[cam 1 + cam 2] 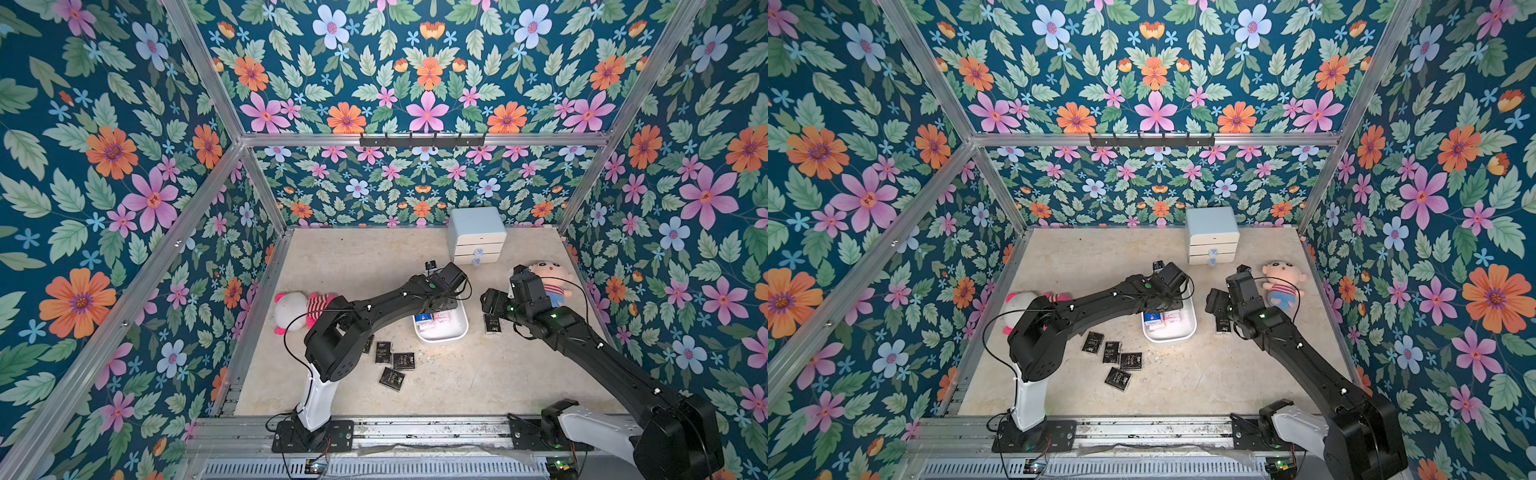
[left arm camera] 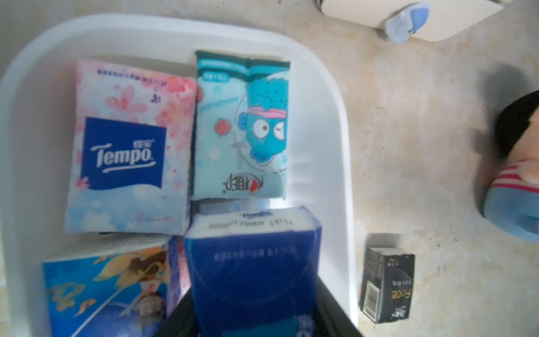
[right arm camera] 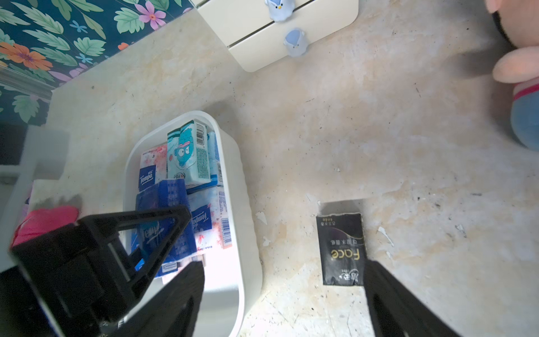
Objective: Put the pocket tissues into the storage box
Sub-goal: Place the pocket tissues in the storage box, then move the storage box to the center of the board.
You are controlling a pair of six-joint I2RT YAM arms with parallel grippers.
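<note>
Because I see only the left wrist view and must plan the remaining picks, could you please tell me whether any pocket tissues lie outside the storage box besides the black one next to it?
Observer: Yes, four black packets lie clustered on the table beside the left arm.
Operator: Thank you. Where is the right gripper?
Observer: It hangs open over the lone black packet, not touching it.
Operator: Has the storage box room for my dark blue packet?
Observer: Yes, its end nearer the four black packets is bare.
</note>
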